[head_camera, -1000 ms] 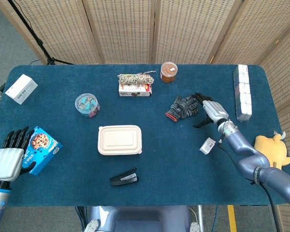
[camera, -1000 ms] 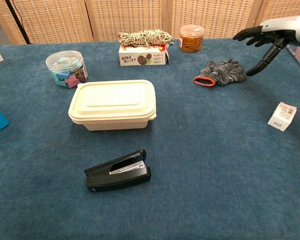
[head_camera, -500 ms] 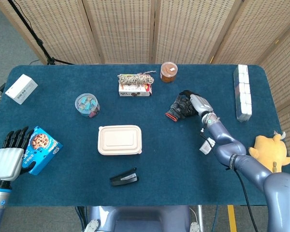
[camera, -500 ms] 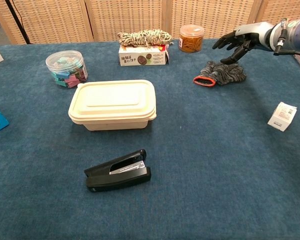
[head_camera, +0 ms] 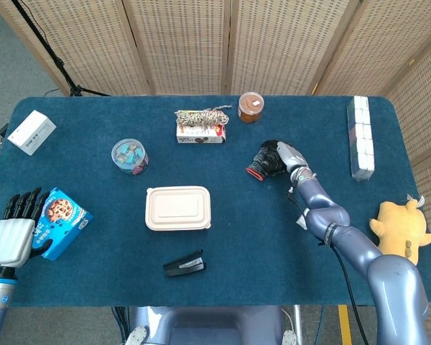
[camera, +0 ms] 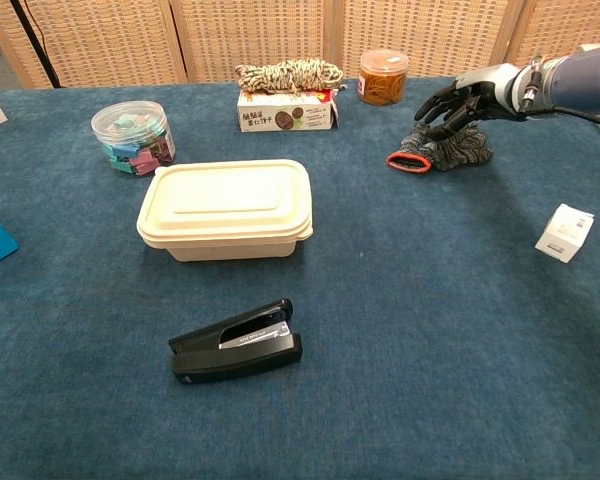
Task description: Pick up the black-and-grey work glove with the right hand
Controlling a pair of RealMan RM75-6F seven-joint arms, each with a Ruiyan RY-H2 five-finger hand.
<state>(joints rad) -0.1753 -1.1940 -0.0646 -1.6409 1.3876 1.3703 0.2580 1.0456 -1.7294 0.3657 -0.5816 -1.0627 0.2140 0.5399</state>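
Observation:
The black-and-grey work glove (camera: pixel 450 148) with its red cuff lies on the blue table, right of centre at the back, also seen in the head view as the glove (head_camera: pixel 262 165). My right hand (camera: pixel 457 99) hovers directly over it, fingers spread and pointing down toward the knit, and shows as the hand (head_camera: pixel 281 154) covering most of the glove from above. I cannot tell whether the fingers touch the glove. My left hand (head_camera: pixel 14 228) rests open at the table's near left edge, beside a blue snack box (head_camera: pixel 61 213).
Around the glove: an amber jar (camera: pixel 382 76), a box topped with rope (camera: pixel 286 100) and a small white box (camera: pixel 567 231). A cream lunch box (camera: pixel 226 207), a black stapler (camera: pixel 240 342) and a clip tub (camera: pixel 132 136) lie further left.
My right hand has swung left from beside the glove to directly over it and come lower, fingers now pointing down at it. The left hand has not moved.

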